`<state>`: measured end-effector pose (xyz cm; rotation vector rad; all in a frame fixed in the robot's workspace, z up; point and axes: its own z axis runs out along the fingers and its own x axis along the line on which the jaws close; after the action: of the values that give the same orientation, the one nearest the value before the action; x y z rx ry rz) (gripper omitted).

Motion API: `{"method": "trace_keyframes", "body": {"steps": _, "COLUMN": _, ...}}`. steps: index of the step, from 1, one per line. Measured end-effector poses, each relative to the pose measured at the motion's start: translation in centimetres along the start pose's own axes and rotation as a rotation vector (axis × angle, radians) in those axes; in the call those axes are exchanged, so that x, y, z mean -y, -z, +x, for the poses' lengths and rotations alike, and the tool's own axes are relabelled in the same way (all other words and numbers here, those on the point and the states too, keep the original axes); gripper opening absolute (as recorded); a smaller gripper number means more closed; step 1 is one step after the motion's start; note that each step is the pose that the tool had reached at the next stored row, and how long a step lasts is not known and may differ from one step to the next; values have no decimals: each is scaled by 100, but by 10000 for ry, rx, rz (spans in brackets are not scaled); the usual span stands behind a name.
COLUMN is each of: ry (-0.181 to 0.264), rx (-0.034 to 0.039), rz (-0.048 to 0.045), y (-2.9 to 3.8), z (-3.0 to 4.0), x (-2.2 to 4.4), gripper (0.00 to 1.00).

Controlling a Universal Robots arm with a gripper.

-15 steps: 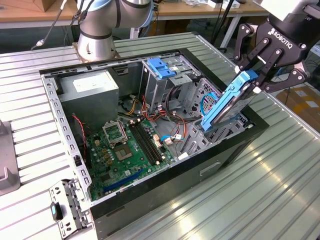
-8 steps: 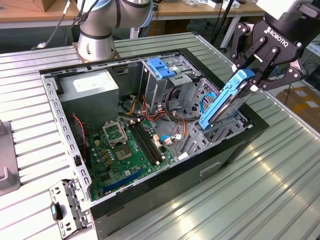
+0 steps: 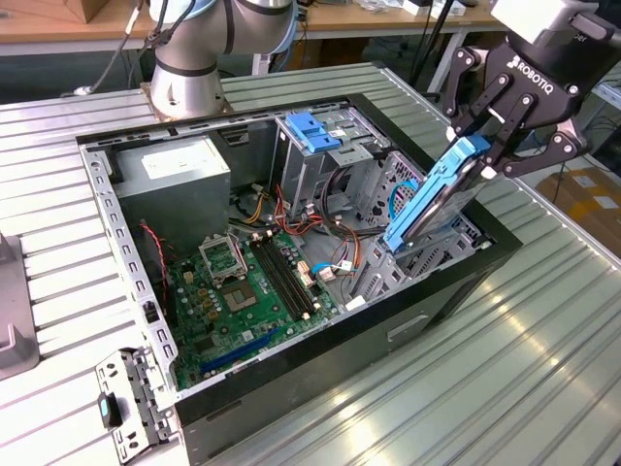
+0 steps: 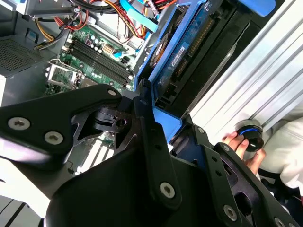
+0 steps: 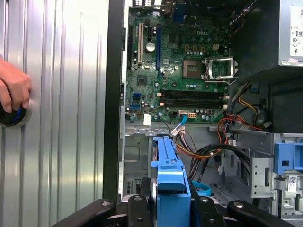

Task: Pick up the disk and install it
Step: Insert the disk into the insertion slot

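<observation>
The disk (image 3: 432, 199), a dark drive in a bright blue carrier, hangs tilted over the open computer case (image 3: 320, 359). Its lower end dips into the metal drive bay (image 3: 408, 262) at the case's corner, on the exterior view's right. My gripper (image 3: 488, 155) is shut on the disk's upper end from above. In the second wrist view the black fingers (image 4: 144, 113) clamp the blue carrier of the disk (image 4: 182, 52). In the first wrist view the disk (image 5: 169, 170) points edge-on from the gripper (image 5: 170, 203) toward the case's inside.
Inside the case lie a green motherboard (image 3: 243, 291), a grey power supply (image 3: 175, 165), loose cables and a light-blue latch piece (image 3: 315, 131). A small metal bracket (image 3: 126, 398) lies on the ribbed table. A person's hand (image 5: 14, 90) rests on a round knob (image 4: 250, 135) beside the case.
</observation>
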<state>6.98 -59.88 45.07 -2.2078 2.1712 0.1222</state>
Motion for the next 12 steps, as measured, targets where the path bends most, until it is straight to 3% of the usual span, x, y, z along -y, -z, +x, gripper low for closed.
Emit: {"method": "trace_keyframes", "body": {"steps": 12, "ry": 25, "rx": 1, "rz": -2, "y": -75, "z": 8, "x": 2, "gripper": 37}}
